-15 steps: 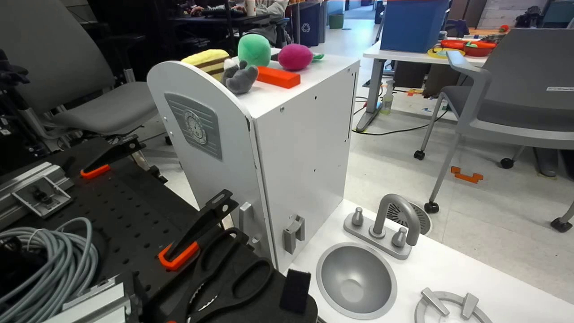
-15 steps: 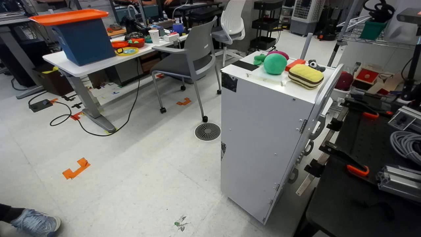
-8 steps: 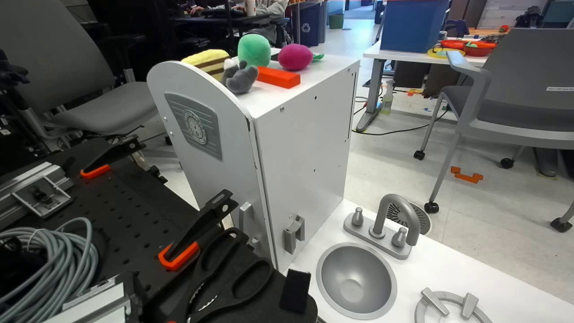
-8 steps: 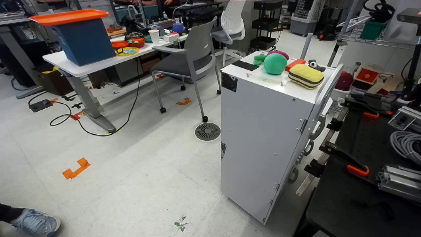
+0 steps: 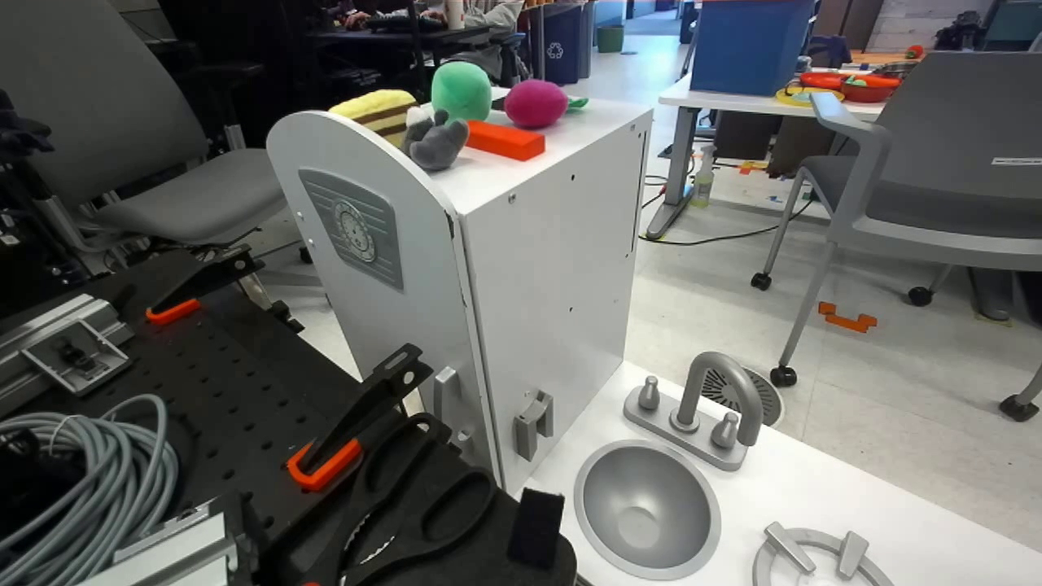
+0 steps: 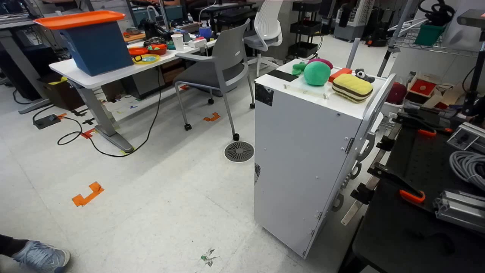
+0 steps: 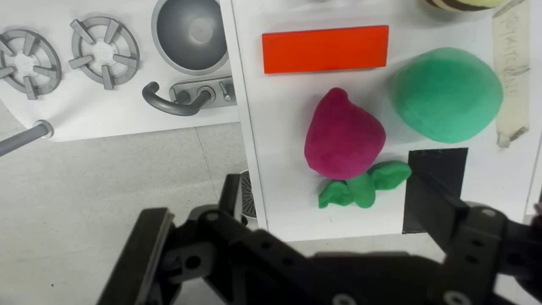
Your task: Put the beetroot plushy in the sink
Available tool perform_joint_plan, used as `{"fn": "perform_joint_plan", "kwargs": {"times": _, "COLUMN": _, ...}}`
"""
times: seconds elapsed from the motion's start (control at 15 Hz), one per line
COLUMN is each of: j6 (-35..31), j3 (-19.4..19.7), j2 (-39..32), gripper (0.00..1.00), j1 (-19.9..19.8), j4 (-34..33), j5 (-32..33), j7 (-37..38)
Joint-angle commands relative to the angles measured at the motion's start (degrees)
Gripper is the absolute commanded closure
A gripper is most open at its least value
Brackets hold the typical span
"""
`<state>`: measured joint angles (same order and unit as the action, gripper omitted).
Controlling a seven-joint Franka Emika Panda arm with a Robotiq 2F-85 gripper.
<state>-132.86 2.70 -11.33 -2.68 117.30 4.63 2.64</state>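
The beetroot plushy (image 7: 345, 137), magenta with green leaves, lies on top of the white cabinet (image 5: 562, 268). It shows in both exterior views, partly covered by the green ball in an exterior view (image 6: 322, 61). In the wrist view my gripper (image 7: 325, 180) stands open above the cabinet top, fingers wide apart, with nothing held. The plushy's leaves appear between the fingers and its magenta body beyond them; the height gap is hard to judge. Lower down beside the cabinet is the sink (image 5: 610, 509), a round grey bowl, also seen at the wrist view's upper left. Neither exterior view shows the gripper.
Close around the plushy are a green plush ball (image 7: 449, 95) and a red block (image 7: 325, 49). A yellow striped toy (image 6: 352, 86) and a grey plush (image 5: 437, 142) sit farther along the top. An arched faucet (image 5: 720, 370) rises behind the sink, with a burner ring (image 7: 106, 53) nearby.
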Motion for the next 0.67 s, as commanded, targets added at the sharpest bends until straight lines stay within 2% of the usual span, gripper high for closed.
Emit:
{"fn": "perform_joint_plan", "kwargs": {"times": 0.0, "j6": -0.36, "j3": 0.11, "j2": -4.26, "gripper": 0.00, "j1": 0.97, "j4": -3.92, "j5": 1.27, "j7": 1.26}}
{"fn": "perform_joint_plan", "kwargs": {"times": 0.6, "j6": 1.00, "j3": -1.48, "j2": -8.82, "gripper": 0.00, "j1": -0.16, "j4": -6.63, "j5": -4.38, "j7": -4.09}}
